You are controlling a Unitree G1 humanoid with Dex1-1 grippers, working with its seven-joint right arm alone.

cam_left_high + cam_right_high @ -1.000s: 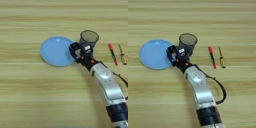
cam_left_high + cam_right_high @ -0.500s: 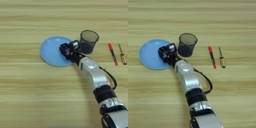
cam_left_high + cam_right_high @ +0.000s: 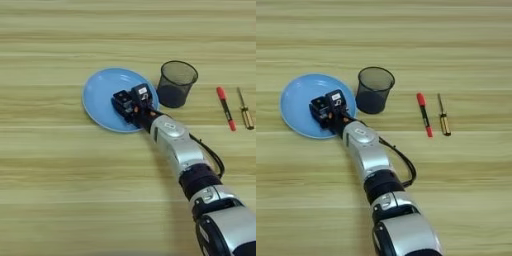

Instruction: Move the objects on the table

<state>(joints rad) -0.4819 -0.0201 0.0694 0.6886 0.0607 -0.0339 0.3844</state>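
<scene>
The round light-blue plate [image 3: 102, 92] lies at the left of the scene, and the right gripper [image 3: 131, 99] hangs over its right-hand part — two black fingers spread a little apart, one towards the plate's middle, one nearer the cup. Whether the small square white block with a black top face sits between them I cannot tell; a white patch shows on the right-hand finger [image 3: 142, 93], but the fingers hide whatever lies beneath, and no block shows anywhere else on the table.

If a block is held there, the step in hand looks like a set-down on the plate. Done well, that means lowering straight until the block rests flat, opening the fingers evenly, then lifting clear upward — not sideways, since the dark see-through mesh pen cup [image 3: 176, 83] stands upright just beside the plate's right rim, close to the forearm [image 3: 175, 142].

Further right, well apart from the cup, a red marker pen [image 3: 225, 107] and a slim yellow-handled screwdriver [image 3: 244, 111] lie side by side, pointing up the picture.

The wide light wood-grain table [image 3: 60, 180] fills both views, flat and open around the arm; nothing of the room beyond it shows.
</scene>
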